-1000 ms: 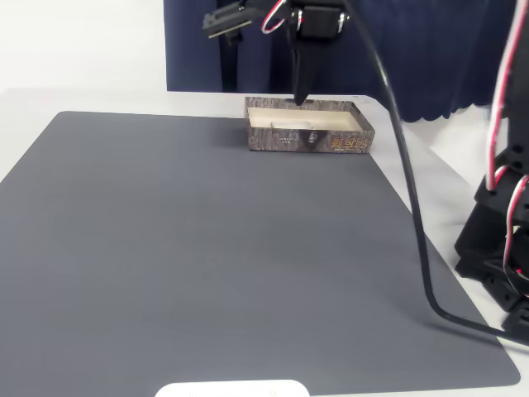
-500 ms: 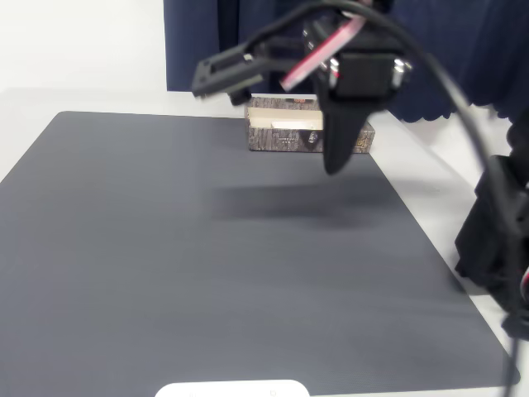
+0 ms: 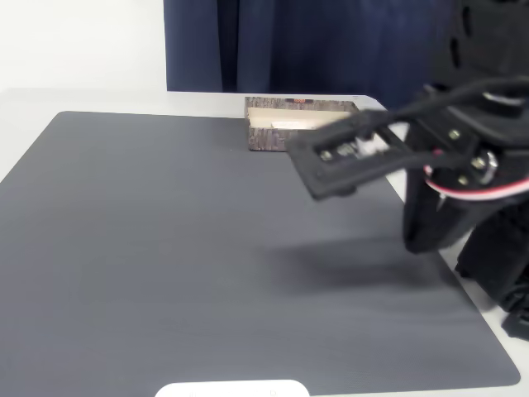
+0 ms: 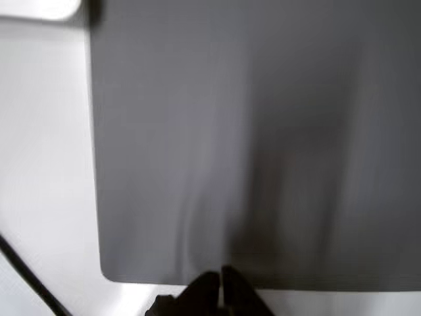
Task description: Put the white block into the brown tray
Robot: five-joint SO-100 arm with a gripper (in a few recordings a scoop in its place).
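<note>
We are looking down the grey mat toward the brown tray, which is sitting at one o'clock on the mat's far edge. The white block is lying inside it against the cream floor, so the placing appears done. The gripper is showing in the wrist view with its two black fingertips pressed together and nothing between them; in the fixed view the arm is hanging blurred at three o'clock, above the mat's right side. We are judging this to be the retreat. To do it well, we would be keeping the arm high over the mat and clear of the tray's walls.
</note>
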